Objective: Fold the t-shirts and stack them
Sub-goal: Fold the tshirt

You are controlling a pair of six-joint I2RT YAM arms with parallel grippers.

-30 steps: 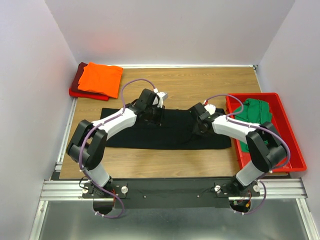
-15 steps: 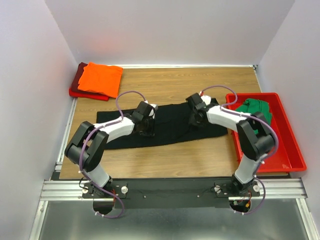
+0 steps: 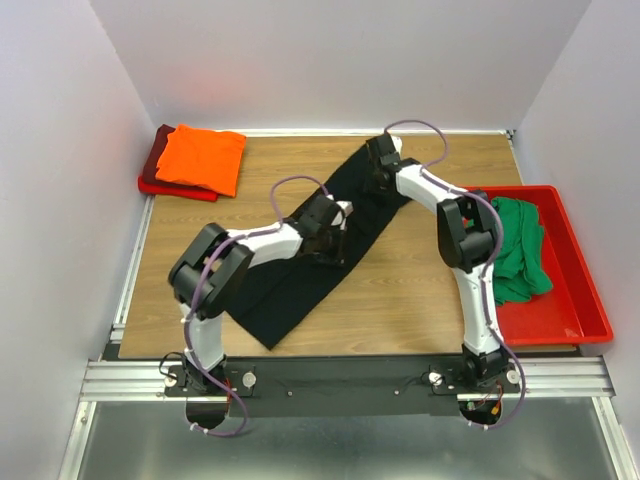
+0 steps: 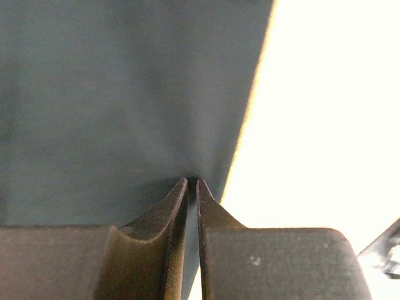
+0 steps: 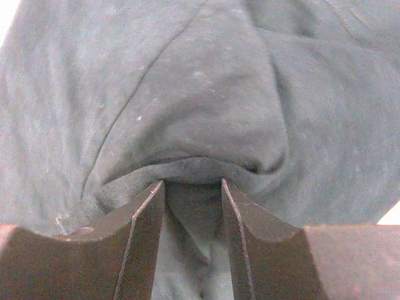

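The black t-shirt [image 3: 296, 285] lies in a long diagonal band from the far middle of the table to the near left. My left gripper [image 3: 337, 228] is shut on its right edge at mid-length; in the left wrist view the fingertips [image 4: 185, 187] pinch a thin layer of black cloth [image 4: 112, 94]. My right gripper [image 3: 377, 172] is part open and presses on the far end, where a thick bunched fold of black cloth [image 5: 200, 94] sits ahead of its fingertips [image 5: 192, 182]. An orange t-shirt [image 3: 200, 158] lies folded on a dark red one [image 3: 156, 152] at the far left. A green t-shirt [image 3: 515, 245] is crumpled in the bin.
The red plastic bin [image 3: 575, 310] stands along the right edge of the wooden table [image 3: 420, 290]. White walls close in on the left, the back and the right. Both arm bases sit on the metal rail at the near edge.
The black t-shirt has swung from lying across the table to a diagonal. My right gripper slid its end toward the far side, and my left gripper moved right with the cloth.
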